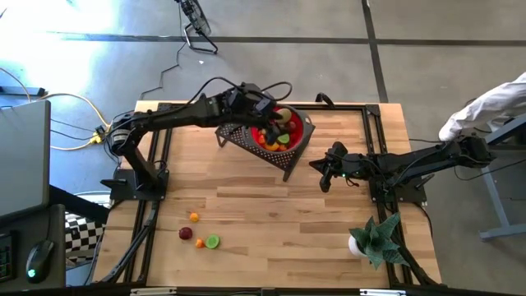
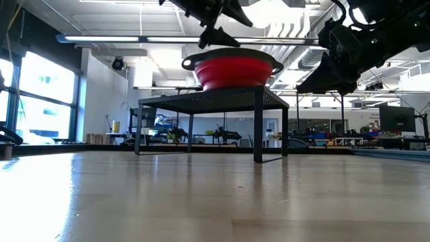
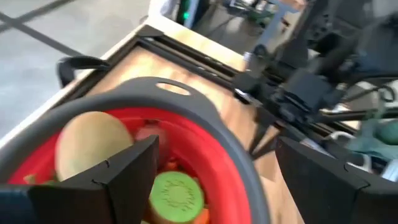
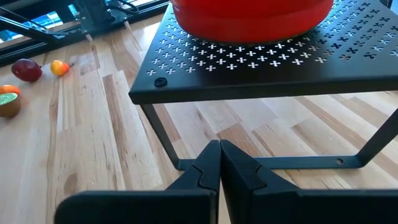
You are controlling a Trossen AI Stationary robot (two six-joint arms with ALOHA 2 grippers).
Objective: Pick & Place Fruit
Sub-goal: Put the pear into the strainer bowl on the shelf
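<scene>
A red bowl with a grey rim stands on a black perforated stand at the table's far middle. It holds several toy fruits, among them a tan one and a green slice. My left gripper hovers open just above the bowl's middle, with nothing between its fingers. More fruits lie on the table near its front left: an orange one, a dark red one and a green one. My right gripper waits shut to the right of the stand, above the table.
A spiky green plant in a white pot stands at the table's near right corner. The stand's legs leave a gap beneath its top. Bare wood lies between the stand and the loose fruits.
</scene>
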